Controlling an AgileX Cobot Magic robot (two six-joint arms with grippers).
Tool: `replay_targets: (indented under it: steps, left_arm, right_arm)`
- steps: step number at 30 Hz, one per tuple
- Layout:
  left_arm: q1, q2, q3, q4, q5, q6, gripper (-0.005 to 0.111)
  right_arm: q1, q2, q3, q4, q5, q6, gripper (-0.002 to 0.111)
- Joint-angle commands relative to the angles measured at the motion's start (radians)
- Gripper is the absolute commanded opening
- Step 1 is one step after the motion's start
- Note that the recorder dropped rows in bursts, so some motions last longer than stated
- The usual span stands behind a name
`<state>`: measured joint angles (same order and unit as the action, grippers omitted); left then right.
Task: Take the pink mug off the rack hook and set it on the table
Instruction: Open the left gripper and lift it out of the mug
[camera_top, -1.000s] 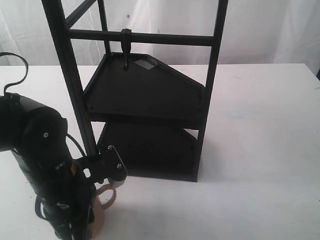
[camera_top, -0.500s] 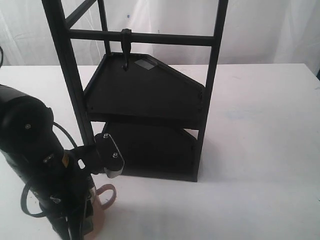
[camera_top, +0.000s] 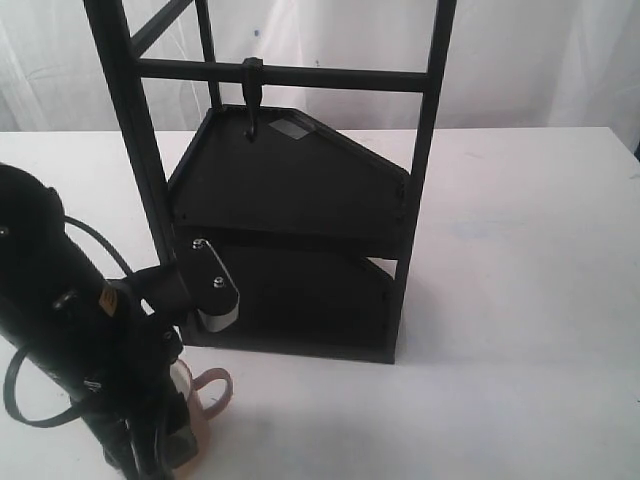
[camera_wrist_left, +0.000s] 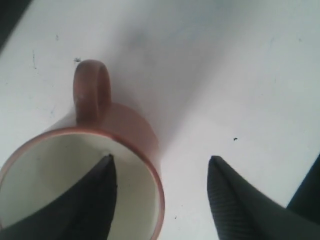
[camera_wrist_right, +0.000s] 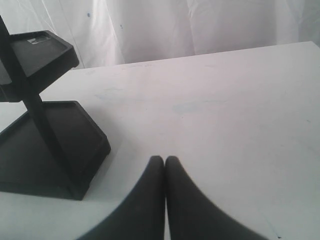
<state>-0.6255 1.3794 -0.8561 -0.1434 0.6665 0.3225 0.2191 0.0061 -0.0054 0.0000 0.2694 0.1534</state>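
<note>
The mug (camera_wrist_left: 125, 120) stands upright on the bench (camera_wrist_left: 240, 60) by the foot of the rack (camera_top: 290, 190), well apart from the hook (camera_top: 251, 110). My left pincer (camera_wrist_left: 162, 158) is spread wide, one finger inside the rim and one outside, and neither seems to press the wall. I should lift straight up so the inner finger doesn't catch the rim and tip it; my right pincer (camera_wrist_right: 164, 160) is closed on nothing.

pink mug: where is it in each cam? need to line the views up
Exterior: pink mug on the table at the bottom left, mostly hidden by the left arm; handle shows.
Left wrist: seen from above, its rim between the open left gripper's fingers.
Right wrist: not in it.
Shared landmark: the white table, in all three; the rack in exterior and right wrist.
</note>
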Motion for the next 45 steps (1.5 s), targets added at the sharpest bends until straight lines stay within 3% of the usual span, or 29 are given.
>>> replay_targets:
  steps: [1,9,20,34,45]
  left_arm:
    - [-0.005,-0.047,0.005,-0.054,0.010,-0.013,0.058]
    - [-0.005,-0.128,0.005,-0.117,0.003,-0.013,0.053]
    - [-0.005,-0.289,0.005,-0.156,-0.049,-0.095,0.000]
    - [-0.005,-0.606,0.005,-0.230,-0.050,-0.111,0.000]
    - [-0.005,-0.622,0.005,-0.191,-0.098,-0.111,0.000]
  right_arm:
    - [-0.009,-0.006,0.005,0.000,-0.005,0.001,0.000]
    - [-0.009,-0.006,0.005,0.000,-0.005,0.001,0.000]
    - [-0.009,-0.006,0.005,0.000,-0.005,0.001,0.000]
    - [-0.009,-0.006,0.005,0.000,-0.005,0.001,0.000]
    - [-0.009,-0.006,0.005,0.000,-0.005,0.001,0.000]
